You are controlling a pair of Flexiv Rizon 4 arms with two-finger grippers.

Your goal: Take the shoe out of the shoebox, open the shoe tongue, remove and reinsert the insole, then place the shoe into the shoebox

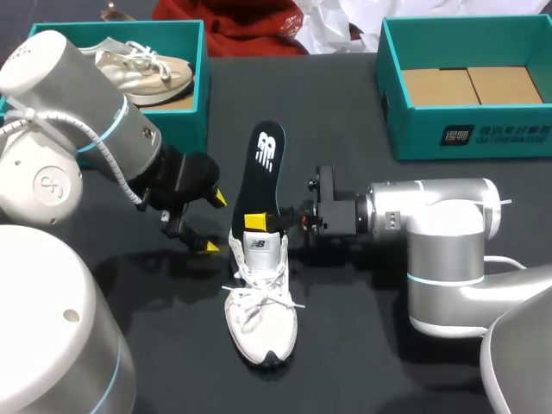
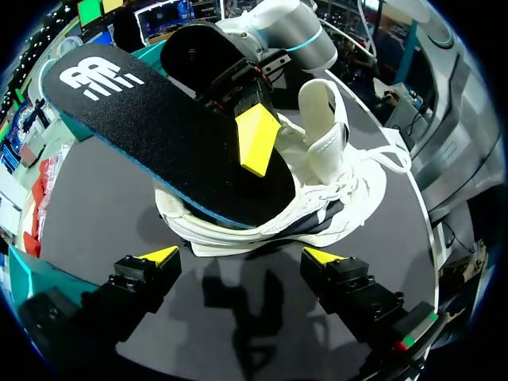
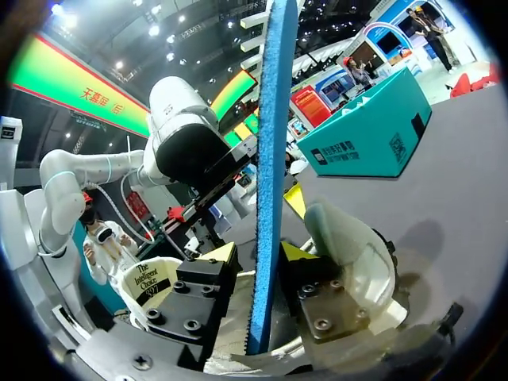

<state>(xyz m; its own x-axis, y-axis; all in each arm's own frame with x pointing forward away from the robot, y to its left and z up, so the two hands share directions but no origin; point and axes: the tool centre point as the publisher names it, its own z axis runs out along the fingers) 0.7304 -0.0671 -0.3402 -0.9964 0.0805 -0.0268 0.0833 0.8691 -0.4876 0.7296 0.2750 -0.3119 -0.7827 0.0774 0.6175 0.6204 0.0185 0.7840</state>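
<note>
Across the black bench (image 1: 362,345), finding the white sneaker (image 1: 259,315) already out of its box and standing upright in the middle, toe pointing back toward the robot, heel toward the far edge. Judging that first step done, and the tongue (image 2: 321,119) opened too: seeing it pulled up and forward, off the shoe's mouth.

Clamping the black insole (image 1: 268,168) in the right claw (image 1: 274,222), one yellow tip pressing on each face, as the right wrist view is showing edge-on. Holding it slanted, printed end raised beyond the heel, other end dipping into the shoe's mouth. Not telling from this one moment whether coming out or going back in; judging the task near its midpoint either way.

Keeping the left claw (image 1: 214,222) spread wide and gripping nothing, just beside the sneaker's heel on its left, not touching it.

Leaving yet to do: seating the insole flat inside, then carrying the shoe to the empty teal shoebox (image 1: 470,142) at the far right.

Seeing bare bench around the toe and along both flanks, so having room to shift the shoe sideways. Noting the right arm's own body lying across the straight path to that box, and the box's near wall calling for a lift over it. Watching also the second teal shoebox (image 1: 200,95) at the far left, holding a beige shoe (image 1: 142,73), sitting close behind the left arm
</note>
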